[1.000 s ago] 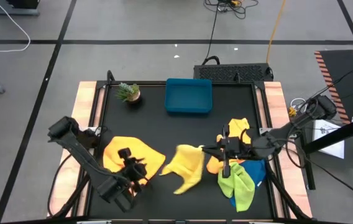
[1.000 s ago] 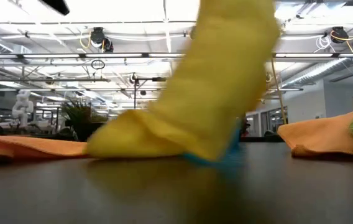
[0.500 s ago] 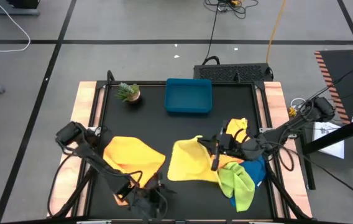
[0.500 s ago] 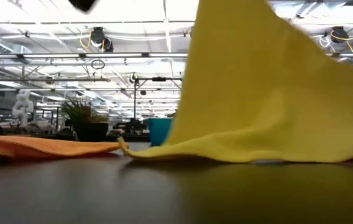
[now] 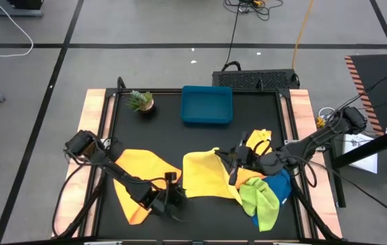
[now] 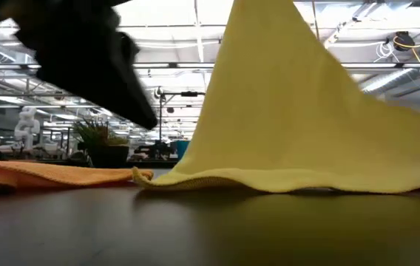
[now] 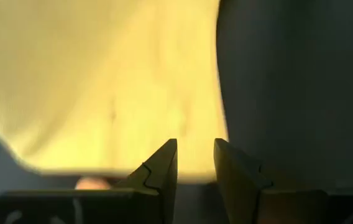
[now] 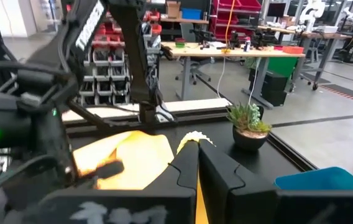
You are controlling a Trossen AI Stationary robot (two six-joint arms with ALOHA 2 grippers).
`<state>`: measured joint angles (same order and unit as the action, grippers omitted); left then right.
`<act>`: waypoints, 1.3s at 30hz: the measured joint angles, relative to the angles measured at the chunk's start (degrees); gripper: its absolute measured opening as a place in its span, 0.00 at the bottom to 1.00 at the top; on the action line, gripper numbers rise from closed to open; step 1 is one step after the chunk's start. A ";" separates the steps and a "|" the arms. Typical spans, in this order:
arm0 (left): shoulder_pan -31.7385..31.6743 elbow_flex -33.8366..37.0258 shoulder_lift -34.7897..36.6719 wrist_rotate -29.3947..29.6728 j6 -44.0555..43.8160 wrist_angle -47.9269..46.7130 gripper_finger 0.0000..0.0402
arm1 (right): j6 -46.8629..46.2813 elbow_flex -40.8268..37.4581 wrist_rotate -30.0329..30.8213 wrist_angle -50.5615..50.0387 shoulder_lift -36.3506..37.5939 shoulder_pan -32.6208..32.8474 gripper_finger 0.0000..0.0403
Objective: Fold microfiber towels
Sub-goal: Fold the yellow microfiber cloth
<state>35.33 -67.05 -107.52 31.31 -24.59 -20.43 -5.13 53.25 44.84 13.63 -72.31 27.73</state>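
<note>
A yellow towel [image 5: 207, 175] stands like a tent in mid-table, one point raised in my shut right gripper [image 5: 234, 166] and its lower edge [image 6: 217, 179] lying on the black table. My left gripper [image 5: 177, 196] hovers open at the towel's near left corner [image 7: 210, 134], slanting down, nothing between its fingers. An orange towel [image 5: 139, 178] lies flat at the left. Another orange towel [image 5: 259, 141], a lime green one [image 5: 261, 203] and a blue one [image 5: 281, 186] lie heaped at the right. My right gripper pinches a raised point of the yellow towel [image 8: 193, 136] between its two fingers. The fingers lie about level and point toward the table's left. The towel hangs below them and fans out, its lower edge resting on the table.
A rigid blue tray [image 5: 207, 105] sits at the far edge in the middle, a small potted plant [image 5: 141, 102] to its left. Bare black table lies between the tray and the towels, and along the near edge under the left arm.
My left gripper has come down and toward the table's right, from over the orange towel to the yellow towel's near left corner, staying open. The yellow towel, bunched and hanging a second ago, has spread out wide with its lower edge laid on the table.
</note>
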 joint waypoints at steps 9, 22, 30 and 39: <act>-0.38 0.11 -3.80 -4.48 10.14 -2.14 0.27 | -0.15 0.00 0.02 -0.57 -0.02 0.00 0.00; -0.81 -0.04 -5.68 -2.86 22.73 1.58 0.36 | -1.68 0.00 -0.16 -3.38 -0.02 0.00 0.00; -1.42 -0.20 -6.63 -1.85 24.20 2.53 0.51 | -1.92 -0.02 -0.40 -4.45 -0.02 0.11 0.00; -1.73 -0.22 -6.63 -3.28 23.07 -0.33 0.29 | -3.18 -0.02 -1.73 -6.35 -0.02 0.11 0.00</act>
<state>33.61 -67.26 -114.15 28.03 -1.52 -20.75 -8.31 53.23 43.11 7.28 -72.33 27.83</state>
